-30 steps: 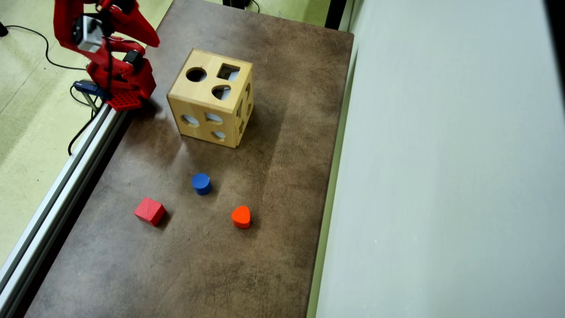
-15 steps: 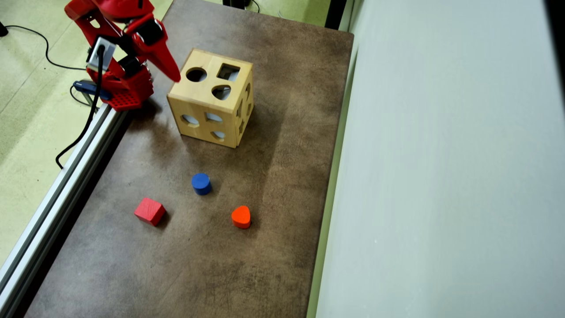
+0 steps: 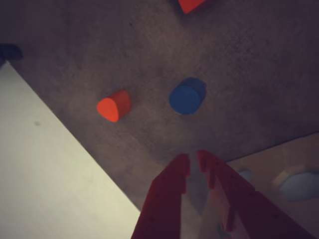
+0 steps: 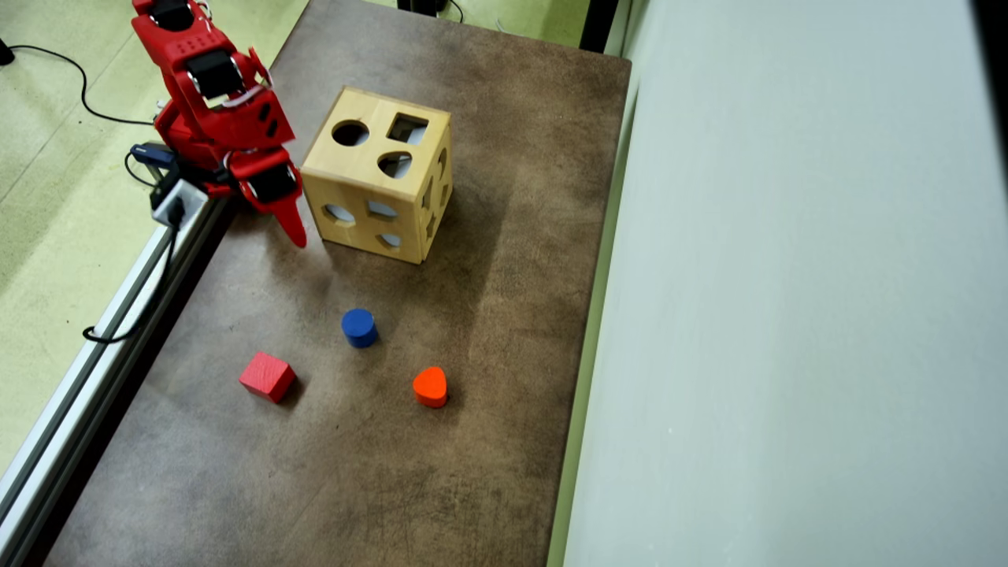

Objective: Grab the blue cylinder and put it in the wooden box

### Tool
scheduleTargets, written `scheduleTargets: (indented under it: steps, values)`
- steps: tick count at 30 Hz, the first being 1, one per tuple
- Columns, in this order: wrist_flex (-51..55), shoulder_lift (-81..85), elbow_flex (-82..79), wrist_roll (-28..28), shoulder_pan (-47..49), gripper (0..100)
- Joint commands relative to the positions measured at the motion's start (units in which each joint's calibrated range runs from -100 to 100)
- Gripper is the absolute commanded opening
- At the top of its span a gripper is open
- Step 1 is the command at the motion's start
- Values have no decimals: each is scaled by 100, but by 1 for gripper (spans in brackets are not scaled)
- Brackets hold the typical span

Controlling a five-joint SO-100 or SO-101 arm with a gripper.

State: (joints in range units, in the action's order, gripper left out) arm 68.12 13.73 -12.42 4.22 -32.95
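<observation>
Blue cylinder (image 4: 359, 327) stands on end near the middle of the table (image 4: 488, 331), its short axis pointing straight up and its flat round top facing the overhead camera. It is a smooth, painted, solid block, about as tall as it is wide. In the wrist view the blue cylinder (image 3: 187, 96) shows the same round face, slightly blurred, with bare table all around it.

The wooden box (image 4: 378, 173) sits toward the far end of the table, well apart from the cylinder. It is a pale, light-grained wood cube; its top face carries a round hole, a square hole and a rounded hole, and more cutouts show on its two visible sides. A corner of the wooden box (image 3: 284, 169) enters the wrist view at lower right.

The gripper (image 4: 298, 233) is red plastic, with tapered fingers pressed almost together and nothing between them. It hangs just beside the box's left side in the overhead view, over the table's left edge area, its tips pointing toward the cylinder. In the wrist view the gripper (image 3: 194, 160) shows only a thin slit between the fingers.

A red cube (image 4: 268, 376) lies nearer the left edge, and an orange heart-like block (image 4: 430, 386) stands toward the right edge. The table top is brown, mottled and matte.
</observation>
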Motion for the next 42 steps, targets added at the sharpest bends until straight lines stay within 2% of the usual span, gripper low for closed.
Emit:
scheduleTargets:
  steps: [1, 18, 27, 42]
  values:
    - [-13, 50, 231, 274, 48, 4]
    - [-101, -146, 115, 391, 375, 5]
    - [-109, -1054, 168, 386, 383, 20]
    - [-117, -1887, 410, 381, 561, 31]
